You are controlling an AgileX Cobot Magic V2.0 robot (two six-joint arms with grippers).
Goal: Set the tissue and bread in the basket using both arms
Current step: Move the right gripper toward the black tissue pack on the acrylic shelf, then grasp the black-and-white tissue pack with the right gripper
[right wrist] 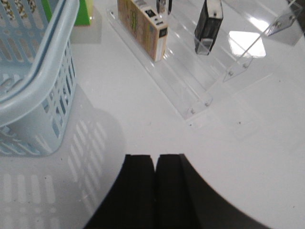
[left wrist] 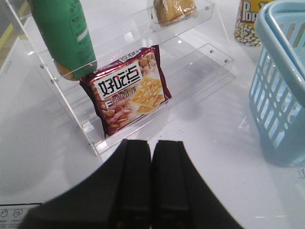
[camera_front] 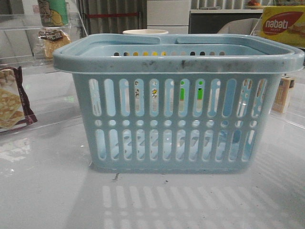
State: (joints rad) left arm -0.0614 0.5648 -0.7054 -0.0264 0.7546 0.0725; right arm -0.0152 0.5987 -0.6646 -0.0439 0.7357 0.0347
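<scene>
The pale blue basket point(camera_front: 178, 102) stands in the middle of the table; it also shows in the left wrist view point(left wrist: 281, 86) and the right wrist view point(right wrist: 35, 81). The bread point(camera_front: 53, 42) sits on the upper step of a clear acrylic shelf at the far left, and shows in the left wrist view point(left wrist: 174, 10). The tissue point(right wrist: 208, 26), a black packet, stands on the right acrylic shelf. My left gripper point(left wrist: 152, 143) is shut and empty, low in front of the left shelf. My right gripper point(right wrist: 156, 157) is shut and empty, over the table right of the basket.
A maroon cracker packet point(left wrist: 128, 90) and a green can point(left wrist: 64, 33) stand on the left shelf. A popcorn cup point(left wrist: 248, 24) is behind the basket. A beige box point(right wrist: 143, 26) stands on the right shelf point(right wrist: 190, 90). A yellow nabati box point(camera_front: 283, 24) is at the far right.
</scene>
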